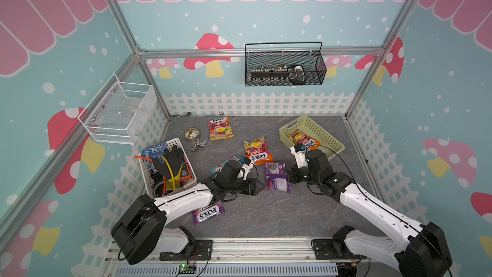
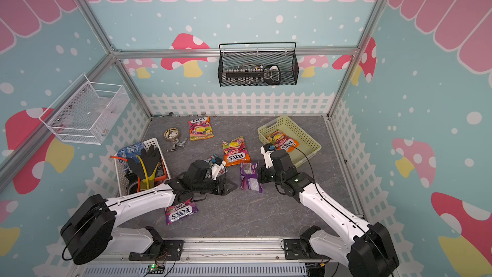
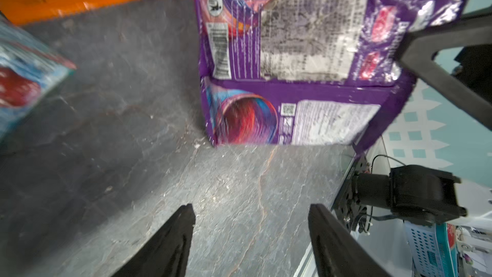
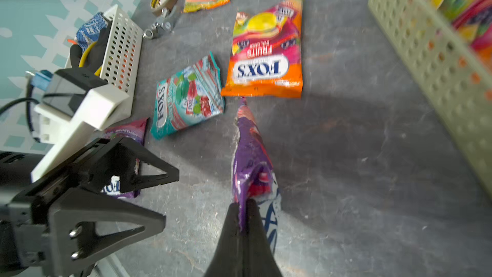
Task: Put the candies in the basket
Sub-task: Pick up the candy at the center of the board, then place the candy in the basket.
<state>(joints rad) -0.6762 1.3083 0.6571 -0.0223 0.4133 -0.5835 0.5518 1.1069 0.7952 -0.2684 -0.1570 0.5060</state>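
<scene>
Right hand pinched the purple bag; left hand spread, empty. Next: carry it into the basket.

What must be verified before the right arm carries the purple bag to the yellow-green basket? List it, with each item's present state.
1. Right tool shut on the edge of the upright purple bag: ok.
2. Left tool open, with nothing between its jaws and apart from that bag: ok.
3. Bag lifted off the table: ok; it hangs in the air from the right tool.
4. Room in the basket: ok; only one orange bag lies in it.
5. Way from bag to basket free of loose things: ok, as far as both top views show.
</scene>
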